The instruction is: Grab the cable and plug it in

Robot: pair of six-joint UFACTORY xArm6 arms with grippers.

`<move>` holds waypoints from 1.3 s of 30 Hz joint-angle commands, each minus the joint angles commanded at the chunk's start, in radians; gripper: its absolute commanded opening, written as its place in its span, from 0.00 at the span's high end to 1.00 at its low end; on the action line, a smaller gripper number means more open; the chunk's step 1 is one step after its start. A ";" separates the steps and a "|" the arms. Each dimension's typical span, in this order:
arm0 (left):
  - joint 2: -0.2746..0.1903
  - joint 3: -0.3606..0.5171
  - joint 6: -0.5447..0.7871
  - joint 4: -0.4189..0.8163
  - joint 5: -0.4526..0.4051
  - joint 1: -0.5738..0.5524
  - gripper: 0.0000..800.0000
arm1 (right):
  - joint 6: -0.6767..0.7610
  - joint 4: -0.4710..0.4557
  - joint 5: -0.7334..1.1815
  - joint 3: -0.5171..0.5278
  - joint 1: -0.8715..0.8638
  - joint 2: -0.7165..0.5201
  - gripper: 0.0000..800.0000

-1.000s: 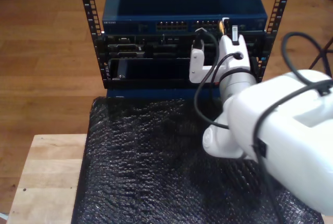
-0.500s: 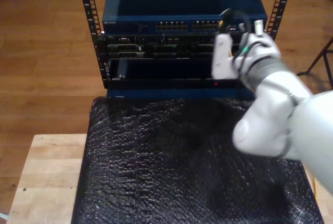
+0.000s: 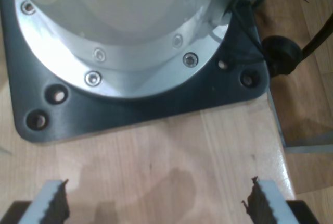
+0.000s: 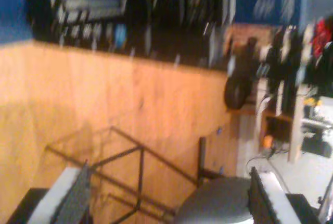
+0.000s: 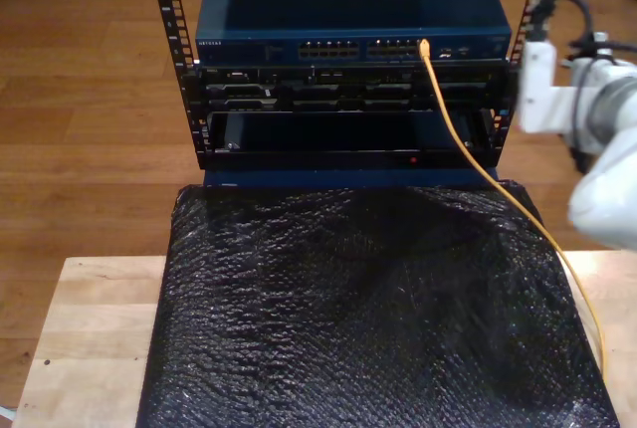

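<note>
The yellow-orange cable [image 5: 468,144] has its tip seated in a port [image 5: 423,47] on the front of the blue switch [image 5: 348,10]. From there it trails down over the black mat [image 5: 348,309] toward the exterior view's right. A white arm [image 5: 597,114] stands at the exterior view's right edge, apart from the cable. My first gripper [image 3: 156,203] is open over a wooden surface, facing a dark arm base plate [image 3: 156,99]. My second gripper [image 4: 166,193] is open with nothing between its fingers, over blurred wood floor.
The switch sits in a black rack with perforated posts [image 5: 169,10]. Other dark units [image 5: 338,100] are mounted below it. The mat lies on a light wooden table [image 5: 90,338]. A black metal frame [image 4: 130,177] and a grey round seat [image 4: 218,203] stand on the floor.
The white arm has drawn back from the switch's ports to the exterior view's right edge. The cable stays plugged in and now shows along its whole run.
</note>
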 joint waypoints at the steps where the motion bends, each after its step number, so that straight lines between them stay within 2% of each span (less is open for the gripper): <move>1: 0.000 0.000 0.000 0.000 0.000 0.000 0.00 | -0.028 0.000 0.046 0.000 -0.020 -0.015 0.05; 2: 0.000 0.000 0.000 0.000 0.000 0.000 0.00 | -0.052 0.002 0.100 0.002 -0.040 -0.031 0.01; 7: 0.000 0.000 0.000 0.000 0.000 0.000 0.00 | -0.147 0.006 0.318 0.002 -0.178 -0.097 0.00; 19: 0.000 0.000 0.000 0.000 0.000 0.000 0.00 | -0.178 0.000 0.683 0.014 -0.485 -0.222 0.00; 31: 0.000 0.000 0.000 0.000 0.000 0.000 0.00 | -0.519 0.002 1.056 0.043 -0.821 -0.315 0.00; 39: 0.000 0.000 0.000 0.000 0.000 0.000 0.00 | -0.641 -0.003 1.272 0.054 -0.996 -0.387 0.00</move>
